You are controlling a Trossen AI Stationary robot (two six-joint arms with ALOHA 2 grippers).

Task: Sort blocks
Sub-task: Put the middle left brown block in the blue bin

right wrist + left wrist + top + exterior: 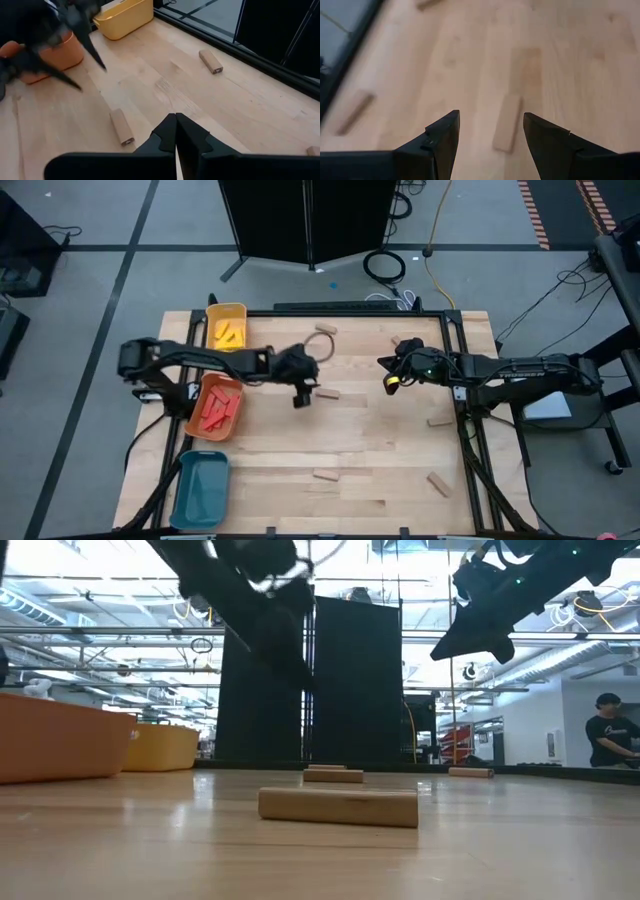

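Left pincer: the left pincer (301,398) hangs above the worktop (360,440) just left of centre, fingers spread, nothing between them.
Left wrist view: its two dark fingers (442,137) straddle a tan block (507,123) lying flat on the wood below; touching or not cannot be told.
Right pincer: the right pincer (389,383) hovers right of centre, at 3 o'clock from the left one and well apart from it; fingers pressed together, holding nothing.
Nearest tan block: in the high view it lies at (328,394), just beside the left pincer at its 3 o'clock.
Other tan blocks: one at 12 o'clock near the far rail (326,330), another near it (398,341), one at 4 o'clock (438,422), two toward 5 and 6 o'clock near the front (438,483) (326,475).
Yellow tray: the yellow tray (212,314) sits at 10 o'clock and holds yellow blocks (230,333).
Orange tray: the orange tray (199,395) sits at 9 o'clock, touching the left arm's underside in the overhead view, and holds red blocks (218,410).
Teal tray: the teal tray (200,492) sits at 7 o'clock.
Background: a person (610,738) stands in the room beyond the worktop.
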